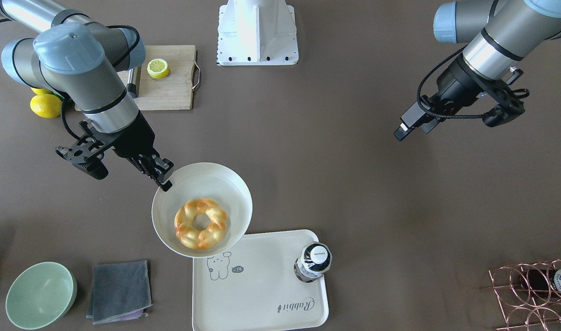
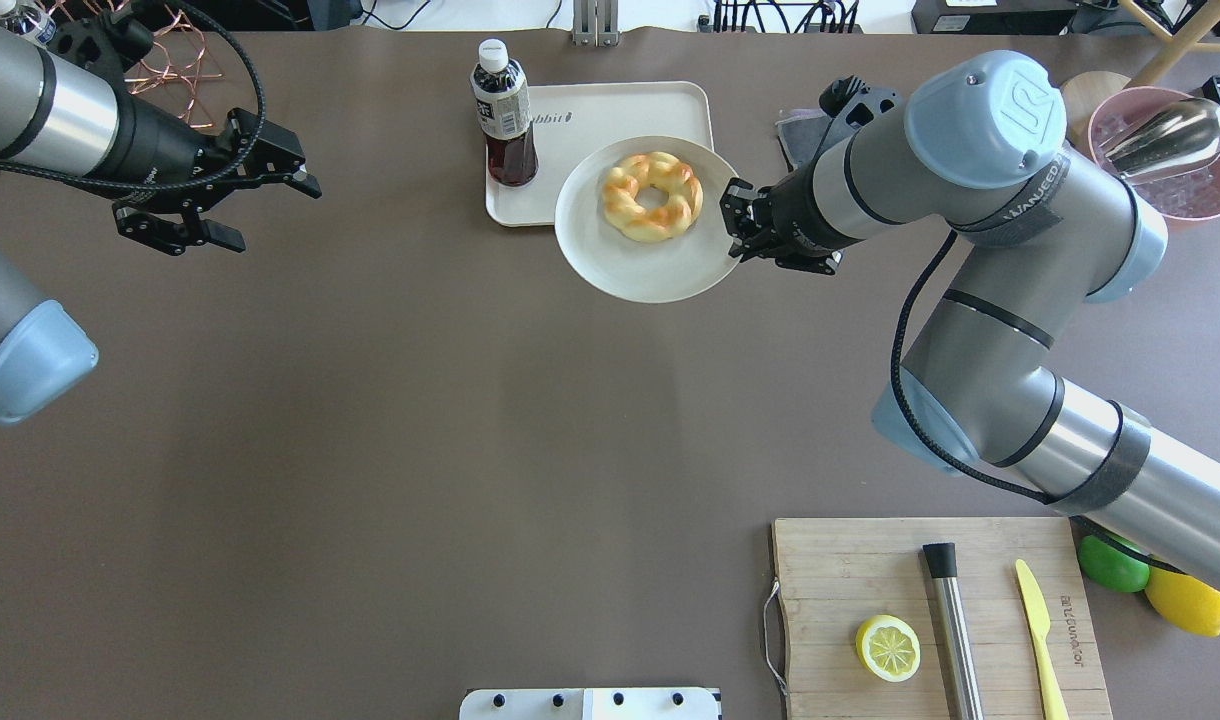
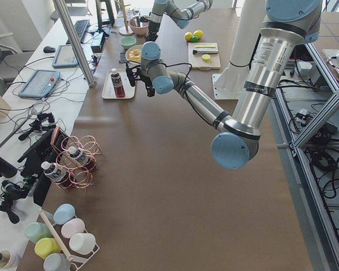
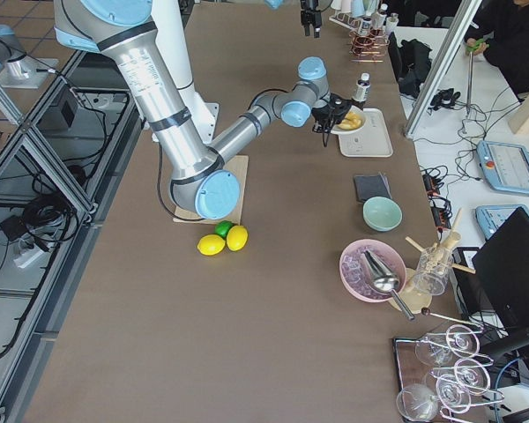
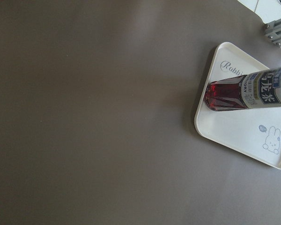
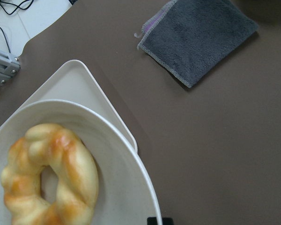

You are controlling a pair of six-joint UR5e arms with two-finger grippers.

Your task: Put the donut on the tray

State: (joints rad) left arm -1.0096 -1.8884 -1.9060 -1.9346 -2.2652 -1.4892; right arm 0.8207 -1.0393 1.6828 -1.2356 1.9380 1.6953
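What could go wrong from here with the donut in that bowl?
The right gripper pinches only the rim of the round white bowl; it could tilt or slip, dropping the twisted golden donut off the cream rectangular tray. The dark tea bottle stands on that tray and could be knocked over.

— Where's the donut [image 1: 201,224]?
— Flat in the white bowl [image 1: 237,186], hole up: twisted, golden, orange-brown glaze patches.
— And the tray [image 1: 262,285]?
— Cream, rounded corners, cartoon-printed, flat on the table [image 1: 335,184]; the bowl overlaps one corner.

Grey cloth [image 1: 119,290] lies beside green bowl [image 1: 40,294].
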